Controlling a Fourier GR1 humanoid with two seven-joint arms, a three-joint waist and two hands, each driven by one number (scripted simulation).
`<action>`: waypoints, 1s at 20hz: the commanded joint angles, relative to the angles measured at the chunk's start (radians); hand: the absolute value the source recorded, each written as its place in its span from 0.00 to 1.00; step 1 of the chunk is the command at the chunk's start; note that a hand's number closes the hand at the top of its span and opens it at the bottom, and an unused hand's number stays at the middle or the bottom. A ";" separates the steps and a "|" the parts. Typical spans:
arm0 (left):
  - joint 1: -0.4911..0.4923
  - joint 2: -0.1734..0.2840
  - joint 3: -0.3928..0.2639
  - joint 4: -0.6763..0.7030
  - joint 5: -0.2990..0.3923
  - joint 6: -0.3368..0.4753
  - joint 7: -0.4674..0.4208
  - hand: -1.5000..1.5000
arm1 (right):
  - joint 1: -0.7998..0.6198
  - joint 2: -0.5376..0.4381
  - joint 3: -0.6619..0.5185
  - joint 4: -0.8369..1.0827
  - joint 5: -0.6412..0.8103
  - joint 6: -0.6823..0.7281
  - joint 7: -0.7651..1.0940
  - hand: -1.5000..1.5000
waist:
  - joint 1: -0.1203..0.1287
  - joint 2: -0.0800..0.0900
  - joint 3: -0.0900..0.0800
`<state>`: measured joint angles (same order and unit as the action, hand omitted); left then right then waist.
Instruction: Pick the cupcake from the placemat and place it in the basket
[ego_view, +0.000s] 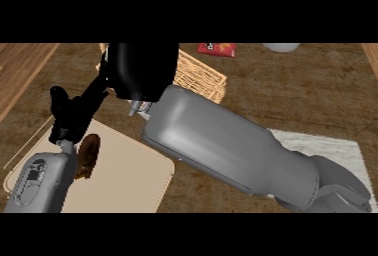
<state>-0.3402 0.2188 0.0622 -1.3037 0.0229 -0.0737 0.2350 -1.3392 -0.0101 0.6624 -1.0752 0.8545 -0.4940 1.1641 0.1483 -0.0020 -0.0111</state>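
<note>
The right hand (140, 70) is hanging over the basket (199, 75), its grasp hidden from view, perhaps cradling the light, crushable cupcake by its base.

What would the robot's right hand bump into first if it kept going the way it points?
Probably the basket. The right hand points toward the counter's far side, over the wicker basket, which it largely hides. How high it sits above the basket is unclear.

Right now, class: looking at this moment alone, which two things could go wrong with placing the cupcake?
1. The right hand and forearm cover most of the basket, so a release would be hard to check.
2. The left hand is raised near the right hand; they might collide.
</note>
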 joint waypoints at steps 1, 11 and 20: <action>0.011 -0.013 -0.012 0.001 -0.015 0.011 -0.017 0.50 | -0.094 0.010 0.009 0.090 -0.004 -0.037 0.246 1.00 | -0.005 0.008 0.003; 0.012 0.025 0.036 -0.010 0.013 -0.001 -0.018 0.50 | -0.086 0.009 0.073 0.205 -0.084 -0.161 0.232 1.00 | -0.020 0.014 0.006; 0.002 0.028 0.044 -0.009 0.013 0.007 0.004 0.50 | -0.008 0.009 0.031 0.345 -0.038 -0.348 0.219 0.00 | -0.050 0.011 0.009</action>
<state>-0.3327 0.2284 0.0941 -1.2996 0.0285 -0.0616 0.2122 -1.3800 -0.0130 0.7161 -0.7678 0.7958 -0.6828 1.1540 0.1082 0.0136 -0.0044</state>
